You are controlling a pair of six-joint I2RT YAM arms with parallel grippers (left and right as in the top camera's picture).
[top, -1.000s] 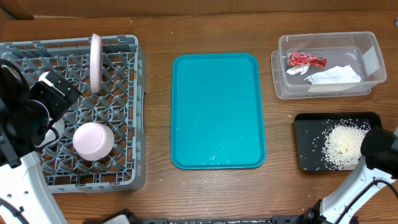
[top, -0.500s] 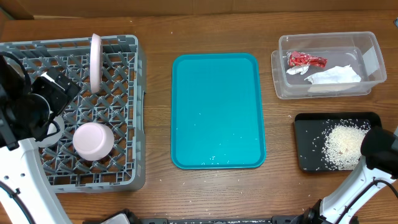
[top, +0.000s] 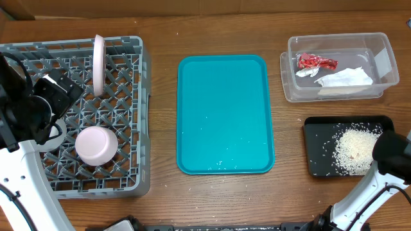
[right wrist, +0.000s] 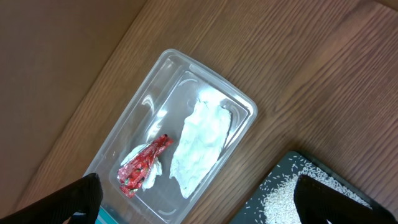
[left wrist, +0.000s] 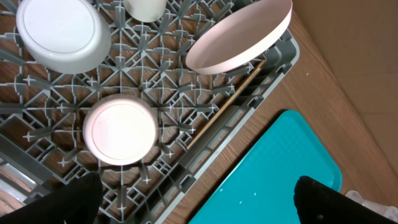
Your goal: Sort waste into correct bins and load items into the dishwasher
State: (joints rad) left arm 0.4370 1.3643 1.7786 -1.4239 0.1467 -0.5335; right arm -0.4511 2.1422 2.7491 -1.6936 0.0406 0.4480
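The grey dish rack (top: 128, 64) at the left holds an upright pink plate (top: 99, 64), an upturned pink bowl (top: 97, 144) and a white bowl and cup seen in the left wrist view (left wrist: 62, 31). My left gripper (left wrist: 196, 196) is open and empty, above the rack. The teal tray (top: 225, 115) in the middle carries only a few crumbs. The clear bin (top: 379, 48) holds a red wrapper (top: 316, 62) and white paper (top: 345, 78). The black tray (top: 321, 128) holds rice (top: 353, 151). My right gripper (right wrist: 196, 199) is open and empty to the right of both.
A wooden chopstick (left wrist: 227, 102) lies in the rack along its right wall. Cardboard borders the table's far edge (top: 212, 5). The right arm's wrist is at the black tray's right.
My left arm has shifted slightly down over the rack. The right arm has not moved.
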